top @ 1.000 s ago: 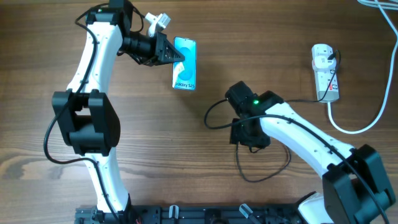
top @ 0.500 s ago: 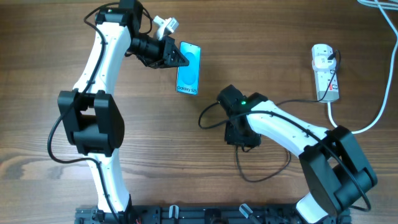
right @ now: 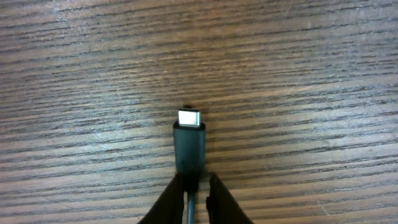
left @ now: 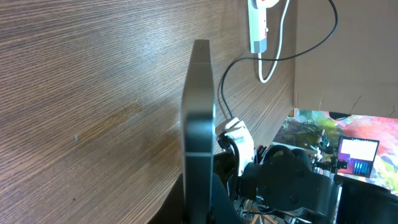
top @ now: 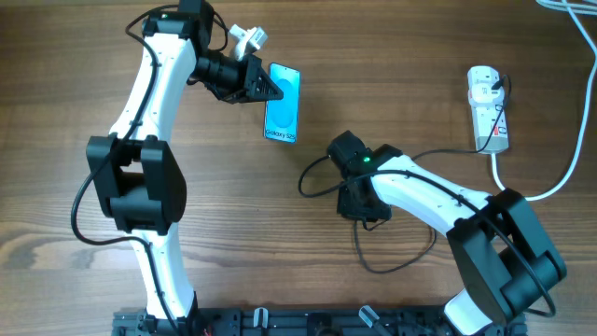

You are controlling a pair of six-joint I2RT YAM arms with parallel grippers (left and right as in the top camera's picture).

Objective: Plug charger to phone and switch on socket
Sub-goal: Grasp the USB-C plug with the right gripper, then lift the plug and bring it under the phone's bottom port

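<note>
**1. Task items**
- The charger [right: 189, 146] ends in a black moulded connector with a bright metal tip. The tip points away from the right wrist camera, over the wood grain of the table [right: 311, 74].
- The phone [top: 284, 105] is a slim rectangle. Its cyan-blue screen faces up, with black "Galaxy S25" lettering at the end nearer the robot base. It is held above the upper centre-left of the table.
- The socket [top: 487, 110] is a white strip with red markings near the right edge, well apart from the phone. It carries a black plug, and a white cord [top: 550, 185] loops away from it.

**2. Limits of view**
- In the left wrist view the phone [left: 199, 112] appears edge-on as a dark slab, so the screen is not visible.
- The phone is raised above the table.
- From overhead, the connector is hidden under the right gripper [top: 364, 203].
- The cable is cut off at the bottom edge of the right wrist view.
- The socket switch is too small to read.

**3. Arm pose**
- The left arm extends forward with its wrist turned rightward. The left gripper [top: 269, 91] is clamped on the phone's left edge, near the far end.
- The right arm reaches in toward the table centre, bent at the elbow. The 2 fingertips of the right gripper [right: 193, 196] are closing on the cable just behind the connector body.
- The right gripper sits nearer the base than the phone and to its right, apart from it.
</note>
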